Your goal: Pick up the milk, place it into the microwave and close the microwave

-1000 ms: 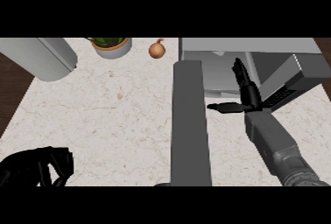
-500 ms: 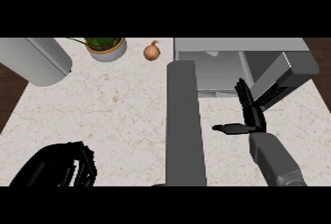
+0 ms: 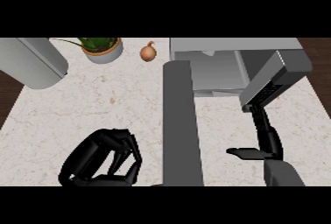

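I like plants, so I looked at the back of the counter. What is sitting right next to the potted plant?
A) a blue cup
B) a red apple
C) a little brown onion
C: a small brown onion with a pointed tip sits just to the right of the potted plant. No apple or cup is in view.

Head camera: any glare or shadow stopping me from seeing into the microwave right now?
Head view: even light, no glare on the counter; the inside of the microwave is flat grey, no hard shadow. Head view: the left hand is one dark mass; the right hand stands out against the pale top.
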